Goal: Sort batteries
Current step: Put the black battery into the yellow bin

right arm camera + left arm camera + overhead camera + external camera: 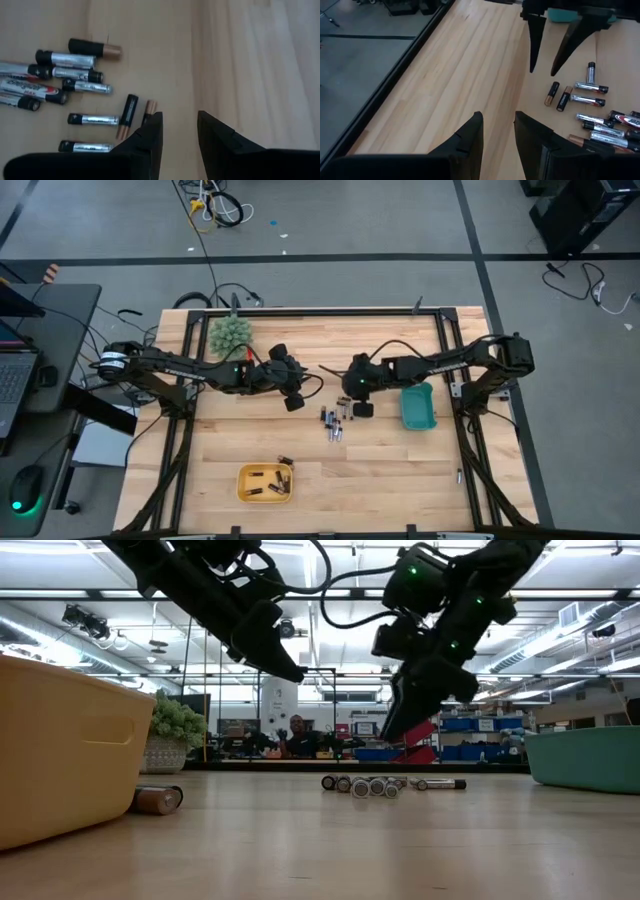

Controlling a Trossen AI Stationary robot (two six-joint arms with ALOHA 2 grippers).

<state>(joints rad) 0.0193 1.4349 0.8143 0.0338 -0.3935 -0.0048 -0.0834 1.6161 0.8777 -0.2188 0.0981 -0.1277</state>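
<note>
The batteries [333, 423] lie loose in a small cluster on the wooden table, some black with copper ends, some silvery [75, 85] [592, 112] [385, 783]. More lie in the yellow tray [265, 483], and one rests on the table beside it [158, 800]. My left gripper [497, 130] hovers open and empty to the left of the cluster [293, 395]. My right gripper [180, 132] hangs open and empty just right of and above the cluster [400, 725], with one copper-ended cell [148, 107] beside its finger.
A teal tray [418, 407] sits to the right of the cluster, under the right arm. A spiky green ball [230, 333] stands near the table's far left. The two grippers face each other closely over the table's middle. Bare wood lies toward the near edge.
</note>
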